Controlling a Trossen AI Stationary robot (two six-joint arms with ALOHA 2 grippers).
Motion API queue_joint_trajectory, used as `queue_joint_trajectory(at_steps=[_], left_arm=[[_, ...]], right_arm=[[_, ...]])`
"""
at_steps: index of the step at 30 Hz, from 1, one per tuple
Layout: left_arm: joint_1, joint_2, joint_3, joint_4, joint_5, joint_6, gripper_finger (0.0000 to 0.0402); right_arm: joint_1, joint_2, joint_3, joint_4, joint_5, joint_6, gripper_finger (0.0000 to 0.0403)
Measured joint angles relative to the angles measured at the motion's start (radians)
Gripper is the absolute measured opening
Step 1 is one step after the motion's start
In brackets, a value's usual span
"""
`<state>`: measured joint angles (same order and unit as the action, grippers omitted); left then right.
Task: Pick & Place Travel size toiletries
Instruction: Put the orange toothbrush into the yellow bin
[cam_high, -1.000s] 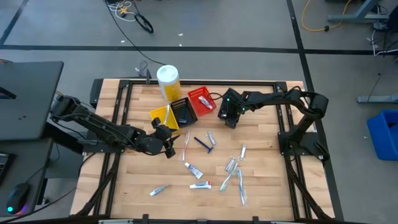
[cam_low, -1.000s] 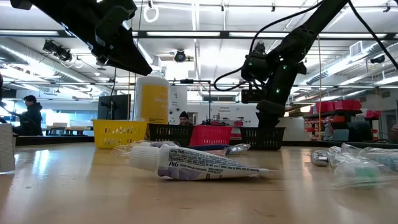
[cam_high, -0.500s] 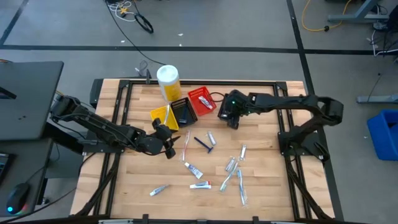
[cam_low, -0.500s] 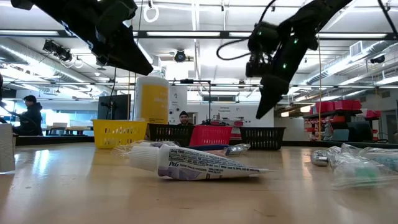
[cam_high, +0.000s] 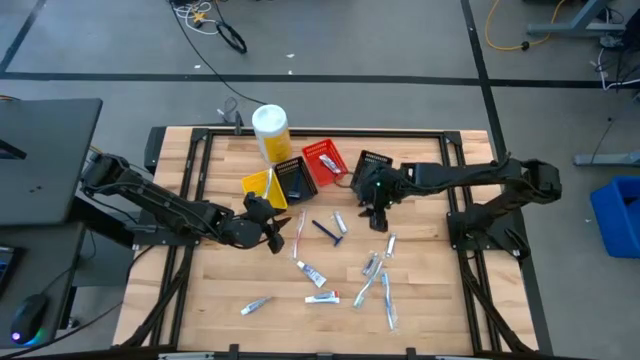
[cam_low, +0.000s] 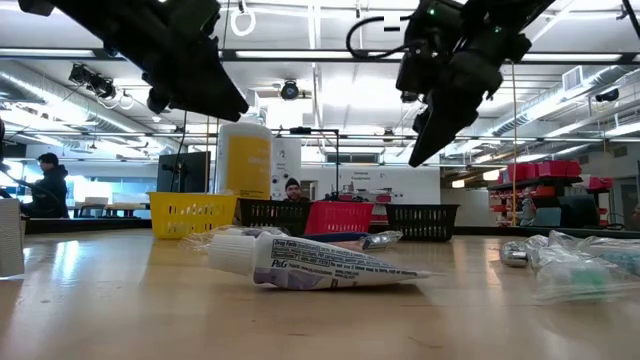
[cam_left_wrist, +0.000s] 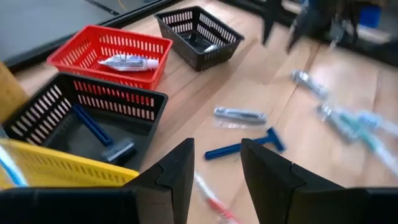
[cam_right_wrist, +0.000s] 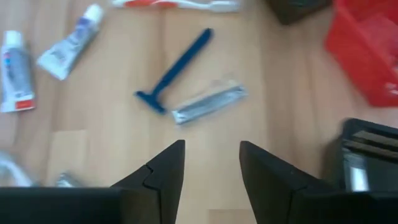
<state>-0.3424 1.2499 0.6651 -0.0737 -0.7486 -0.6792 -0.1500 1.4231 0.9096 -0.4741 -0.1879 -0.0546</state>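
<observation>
The travel size toiletries lie loose on the wooden table (cam_high: 220, 285). Among them are a blue razor (cam_high: 325, 231), a silvery packet (cam_high: 340, 222), a toothbrush (cam_high: 303, 232), white tubes (cam_high: 310, 270) and wrapped toothbrushes (cam_high: 375, 268). My right gripper (cam_high: 377, 214) hangs open above the table, just right of the razor (cam_right_wrist: 177, 68) and packet (cam_right_wrist: 208, 101). My left gripper (cam_high: 273, 238) stands open, raised, left of the toothbrush and near the yellow basket (cam_high: 258, 187). A tube (cam_left_wrist: 127, 61) lies in the red basket (cam_left_wrist: 112, 53), and a razor (cam_left_wrist: 93, 124) in the nearer black basket (cam_left_wrist: 93, 118).
Four small baskets stand in a row at the back: yellow, black (cam_high: 293, 180), red (cam_high: 322, 162) and a second black one (cam_high: 372, 163). A tall yellow canister with a white lid (cam_high: 270, 130) stands behind them. A dark frame runs along the table's edges.
My right gripper has risen from over the far-right black basket and swung toward the table's near edge. It now hangs over bare wood beside the razor and packet, and that basket shows whole. Its fingers stay apart. The toiletries have not moved.
</observation>
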Motion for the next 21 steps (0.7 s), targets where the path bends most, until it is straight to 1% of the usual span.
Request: queue_joint_trajectory(at_steps=[2, 4, 8, 11, 14, 17, 19, 21], left_arm=[[0.0, 0.017, 0.0, 0.028, -0.001, -0.038, 0.0142], [-0.002, 0.048, 0.0, 0.048, 0.001, -0.042, 0.0141], [-0.006, 0.141, 0.004, 0.127, 0.005, -0.025, 0.0142], [-0.004, 0.214, 0.045, 0.131, 0.023, -0.045, 0.0142], [-0.001, 0.287, 0.098, 0.11, 0.056, -0.047, 0.0142], [0.0, 0.354, 0.161, 0.054, 0.058, -0.07, 0.0142], [0.004, 0.39, 0.201, -0.016, 0.062, -0.102, 0.0142], [0.012, 0.431, 0.238, -0.087, 0.094, -0.15, 0.0141]], right_arm=[[0.029, 0.0, 0.0, 0.0, 0.0, 0.034, 0.0162], [0.055, 0.0, 0.0, 0.0, 0.0, 0.045, 0.0163], [0.092, 0.0, 0.0, 0.007, 0.001, 0.047, 0.0161], [0.107, 0.0, 0.0, 0.007, 0.002, 0.039, 0.0162], [0.113, 0.0, 0.0, 0.008, 0.003, 0.039, 0.0162], [0.112, 0.0, 0.0, 0.011, 0.003, 0.039, 0.0161], [0.112, 0.0, 0.0, 0.013, 0.003, 0.039, 0.0161], [0.112, 0.0, 0.0, 0.015, 0.003, 0.039, 0.0161]])
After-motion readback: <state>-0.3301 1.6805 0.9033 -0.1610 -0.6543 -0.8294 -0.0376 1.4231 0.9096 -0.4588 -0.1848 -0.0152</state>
